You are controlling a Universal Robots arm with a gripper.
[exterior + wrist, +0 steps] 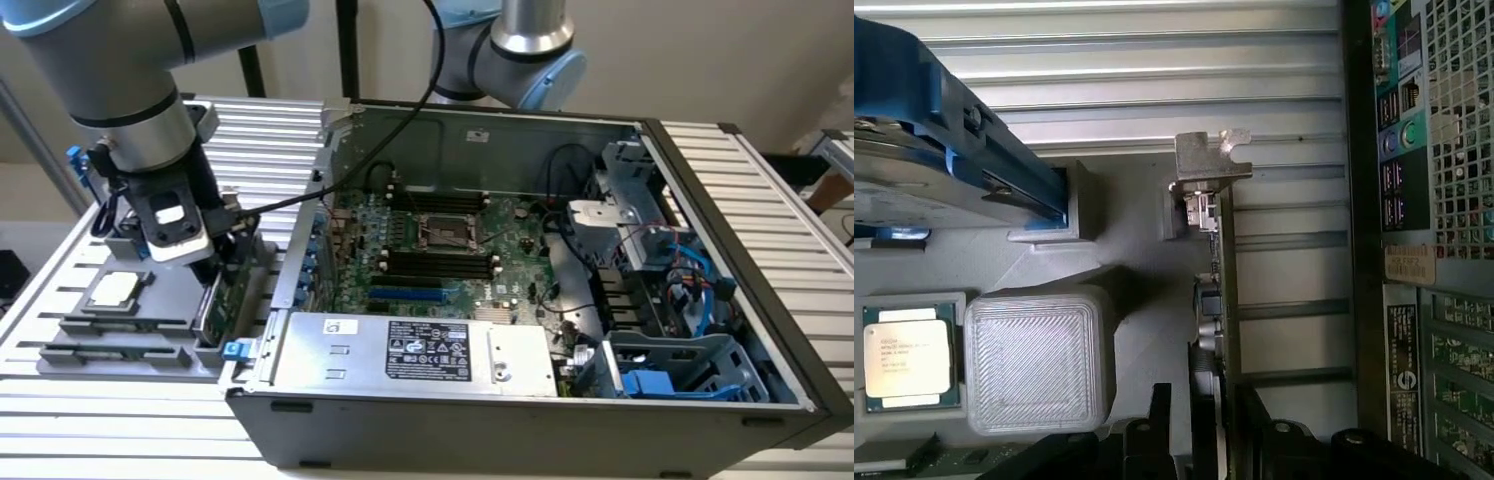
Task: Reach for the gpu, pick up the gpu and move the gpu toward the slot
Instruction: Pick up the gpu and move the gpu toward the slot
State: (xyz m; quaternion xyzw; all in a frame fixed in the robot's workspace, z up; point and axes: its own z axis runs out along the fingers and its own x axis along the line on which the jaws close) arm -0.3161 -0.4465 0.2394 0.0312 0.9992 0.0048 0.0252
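Though not yet clamped, straddles the upright gpu (1226, 300), fingers of the gripper (1204, 405) narrowly apart, aligned along its length.

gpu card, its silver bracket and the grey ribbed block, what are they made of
Thin green gpu card: likely fibreglass circuit board, green edge. Silver bracket: bare sheet metal, dull sheen, bent tab. Grey ribbed block: probably printed plastic, matte, layer lines.

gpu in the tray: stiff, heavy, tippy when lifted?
Probably stiff: the gpu is a thin board with a metal bracket at one end. Likely light. Standing on edge in the tray, it may tip if nudged.
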